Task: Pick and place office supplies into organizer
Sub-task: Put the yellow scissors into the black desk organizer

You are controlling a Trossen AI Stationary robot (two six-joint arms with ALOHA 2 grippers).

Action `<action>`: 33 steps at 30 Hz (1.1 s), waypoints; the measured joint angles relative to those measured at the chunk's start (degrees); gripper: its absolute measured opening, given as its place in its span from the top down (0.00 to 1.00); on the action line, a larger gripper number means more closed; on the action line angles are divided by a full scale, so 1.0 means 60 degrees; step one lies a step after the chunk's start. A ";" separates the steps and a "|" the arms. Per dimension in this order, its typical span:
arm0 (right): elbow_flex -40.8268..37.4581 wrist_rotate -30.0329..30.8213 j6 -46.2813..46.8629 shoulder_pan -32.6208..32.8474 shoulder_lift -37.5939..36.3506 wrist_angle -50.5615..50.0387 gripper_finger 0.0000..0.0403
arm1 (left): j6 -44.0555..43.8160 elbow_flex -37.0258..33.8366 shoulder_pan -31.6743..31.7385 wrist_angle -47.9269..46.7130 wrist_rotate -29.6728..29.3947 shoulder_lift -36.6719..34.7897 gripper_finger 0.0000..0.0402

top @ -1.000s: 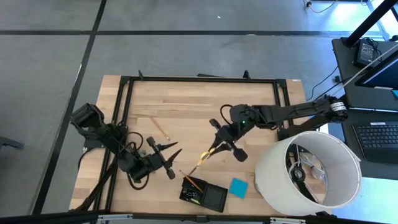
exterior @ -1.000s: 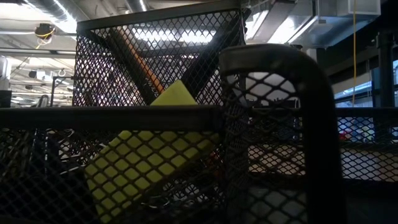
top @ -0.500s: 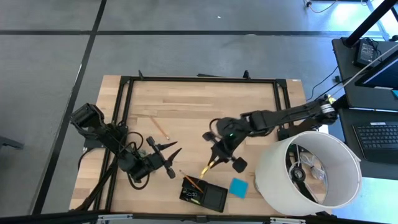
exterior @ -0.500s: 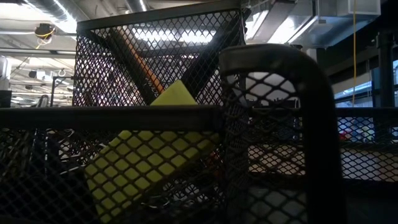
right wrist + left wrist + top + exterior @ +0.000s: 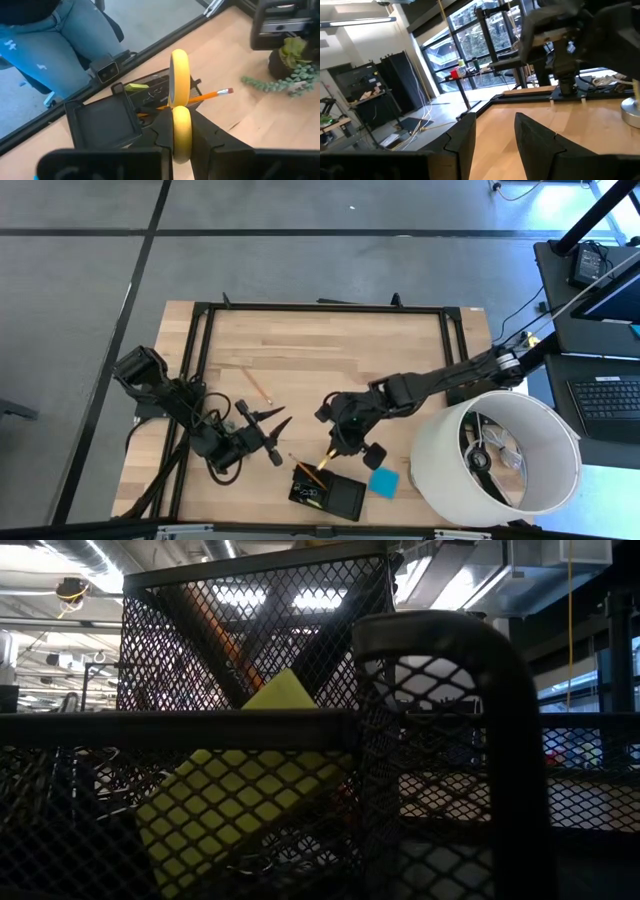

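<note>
- Right gripper (image 5: 335,450): reaches over the front middle of the light wooden table (image 5: 320,350), just behind the organizer; its dark fingers (image 5: 210,142) pinch the yellow-handled scissors (image 5: 180,107) by the handle loops, seen edge-on in the right wrist view.
- Yellow-handled scissors: held clear of the table, directly above the organizer's rear edge.
- Low black mesh organizer tray with compartments (image 5: 327,495): at the table's front edge; holds an orange pencil with pink eraser (image 5: 202,96) leaning out of a rear compartment, and a small yellow block (image 5: 240,790) behind the mesh.
- Bright blue square note pad (image 5: 383,482): flat on the table, just beside the organizer.
- Second orange pencil (image 5: 258,386): lying on the table, well apart from the organizer.
- Left gripper (image 5: 278,430): hovers at the front left, fingers (image 5: 462,145) parted, holding nothing.
- Small green potted plant (image 5: 290,65): on the table, away from the organizer.
- Large white cylindrical lampshade (image 5: 495,455): at the table's right corner.
</note>
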 joint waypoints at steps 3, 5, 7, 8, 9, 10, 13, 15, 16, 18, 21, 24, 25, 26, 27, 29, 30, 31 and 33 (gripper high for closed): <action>0.0000 0.0011 -0.0011 0.0110 0.0077 0.0015 0.92 | 0.0000 0.0003 0.0028 0.0000 -0.0036 0.0000 0.68; 0.0003 0.0011 -0.0130 0.0200 0.0111 0.0071 0.92 | 0.0000 0.0003 0.0028 0.0000 -0.0036 0.0000 0.68; 0.0004 0.0017 -0.0198 0.0292 0.0179 0.0077 0.92 | 0.0000 0.0002 0.0032 -0.0004 -0.0036 0.0000 0.68; 0.0004 0.0025 -0.0221 0.0334 0.0201 0.0068 0.92 | 0.0000 0.0003 0.0032 -0.0004 -0.0036 0.0000 0.68; 0.0004 0.0025 -0.0235 0.0367 0.0214 0.0039 0.92 | 0.0000 0.0003 0.0032 -0.0007 -0.0036 0.0000 0.68; 0.0004 0.0026 -0.0262 0.0398 0.0242 0.0038 0.92 | 0.0000 0.0003 0.0032 -0.0008 -0.0036 0.0000 0.68; 0.0007 0.0029 -0.0506 0.0464 0.0279 0.0000 0.92 | 0.0000 0.0003 0.0032 -0.0061 -0.0036 0.0000 0.68; 0.0010 0.0022 -0.0698 0.0478 0.0349 0.0044 0.92 | 0.0000 0.0003 0.0043 -0.0189 -0.0034 0.0000 0.68; 0.0011 0.0026 -0.0722 0.0483 0.0369 0.0039 0.92 | 0.0004 0.0003 0.0043 -0.0244 -0.0035 0.0006 0.68; 0.0007 0.0022 -0.0722 0.0479 0.0440 0.0055 0.91 | 0.0004 0.0003 0.0043 -0.0265 -0.0035 0.0007 0.68; 0.0011 0.0065 -0.0748 0.0479 0.0576 0.0118 0.91 | 0.0004 0.0003 0.0043 -0.0330 -0.0036 0.0007 0.68; 0.0011 0.0076 -0.0830 0.0479 0.0768 0.0119 0.92 | 0.0004 0.0003 0.0040 -0.0375 -0.0036 0.0007 0.68; 0.0011 0.0078 -0.0830 0.0479 0.0859 0.0164 0.92 | 0.0004 0.0003 0.0043 -0.0368 -0.0036 0.0007 0.68; 0.0008 0.0080 -0.0839 0.0479 0.0891 0.0160 0.91 | 0.0004 0.0003 0.0047 -0.0418 -0.0040 0.0007 0.68; 0.0000 0.0087 -0.0838 0.0479 0.0899 0.0159 0.91 | 0.0004 0.0003 0.0050 -0.0471 -0.0050 0.0007 0.68; 0.0004 0.0087 -0.0738 0.0479 0.0939 0.0170 0.88 | 0.0003 0.0003 0.0047 -0.0480 -0.0069 0.0007 0.68; 0.0004 0.0084 -0.0727 0.0476 0.0955 0.0152 0.87 | 0.0004 0.0003 0.0048 -0.0490 -0.0071 0.0007 0.68; 0.0001 0.0084 -0.0720 0.0478 0.0967 0.0145 0.85 | 0.0004 0.0003 0.0049 -0.0499 -0.0073 0.0007 0.68; 0.0000 0.0080 -0.0713 0.0479 0.0969 0.0160 0.82 | 0.0004 0.0003 0.0054 -0.0494 -0.0073 0.0007 0.68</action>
